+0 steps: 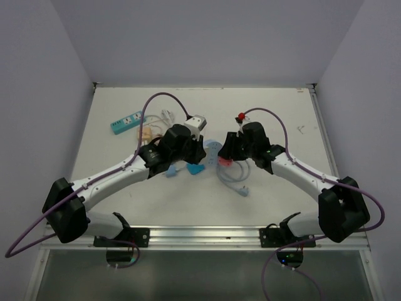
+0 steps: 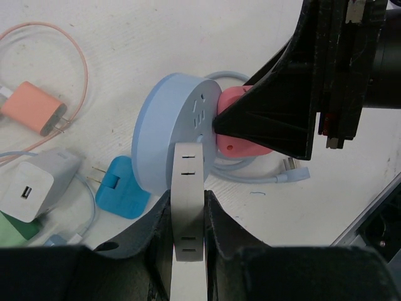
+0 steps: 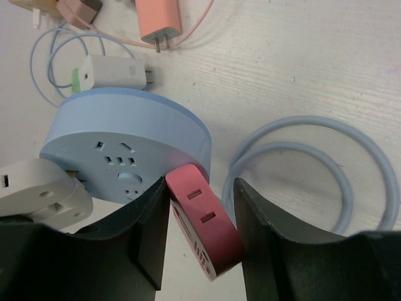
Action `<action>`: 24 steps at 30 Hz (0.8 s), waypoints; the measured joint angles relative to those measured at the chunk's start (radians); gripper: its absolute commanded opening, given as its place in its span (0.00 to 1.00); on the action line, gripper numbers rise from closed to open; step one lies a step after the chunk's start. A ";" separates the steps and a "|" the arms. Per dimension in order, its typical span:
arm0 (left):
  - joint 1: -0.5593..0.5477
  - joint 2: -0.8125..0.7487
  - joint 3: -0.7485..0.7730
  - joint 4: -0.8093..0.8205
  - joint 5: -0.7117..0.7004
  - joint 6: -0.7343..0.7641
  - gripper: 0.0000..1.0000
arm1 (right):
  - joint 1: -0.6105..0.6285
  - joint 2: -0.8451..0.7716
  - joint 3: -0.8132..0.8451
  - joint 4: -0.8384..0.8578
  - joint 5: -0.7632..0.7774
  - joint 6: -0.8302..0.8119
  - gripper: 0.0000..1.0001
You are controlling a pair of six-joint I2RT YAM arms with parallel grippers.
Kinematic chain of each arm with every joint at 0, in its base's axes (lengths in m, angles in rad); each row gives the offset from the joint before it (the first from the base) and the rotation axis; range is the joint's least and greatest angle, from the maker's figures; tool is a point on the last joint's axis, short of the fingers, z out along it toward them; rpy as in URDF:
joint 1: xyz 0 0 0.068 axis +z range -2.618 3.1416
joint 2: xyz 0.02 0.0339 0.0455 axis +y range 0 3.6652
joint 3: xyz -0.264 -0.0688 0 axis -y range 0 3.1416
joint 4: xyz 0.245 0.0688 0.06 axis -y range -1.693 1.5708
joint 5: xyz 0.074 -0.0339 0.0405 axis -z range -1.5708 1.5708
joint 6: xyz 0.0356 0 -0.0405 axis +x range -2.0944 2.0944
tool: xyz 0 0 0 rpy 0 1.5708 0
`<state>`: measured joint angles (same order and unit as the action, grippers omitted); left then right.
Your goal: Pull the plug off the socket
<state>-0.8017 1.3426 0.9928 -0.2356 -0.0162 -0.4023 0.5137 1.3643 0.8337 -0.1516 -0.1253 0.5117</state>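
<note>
A round light-blue socket is held up tilted over mid-table; it also shows in the top view and the right wrist view. My left gripper is shut on a white plug that sits against the socket's face, seen in the right wrist view too. My right gripper is shut on a pink-red plug, which sits tilted between the fingers at the socket's rim. That plug also shows in the left wrist view. I cannot tell whether its prongs are in the socket.
The socket's pale-blue cable coils on the table to the right. Loose chargers lie to the left: orange, white and blue. A teal power strip lies at the back left.
</note>
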 measured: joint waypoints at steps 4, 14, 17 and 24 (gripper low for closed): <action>0.002 -0.006 0.038 -0.048 -0.011 0.001 0.00 | 0.000 -0.002 0.004 0.037 -0.023 0.003 0.00; 0.003 -0.013 0.025 -0.046 -0.034 -0.007 0.00 | -0.010 -0.012 -0.002 0.061 -0.105 -0.010 0.00; 0.003 -0.013 0.006 -0.019 -0.045 -0.011 0.00 | -0.011 -0.018 -0.002 0.053 -0.109 -0.016 0.00; 0.005 0.029 -0.031 0.073 -0.037 -0.032 0.00 | -0.035 -0.005 -0.003 0.029 -0.142 -0.017 0.20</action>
<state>-0.7967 1.3716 0.9619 -0.1627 -0.0532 -0.4347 0.4789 1.3594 0.8307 -0.1223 -0.2668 0.4950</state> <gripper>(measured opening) 0.239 0.340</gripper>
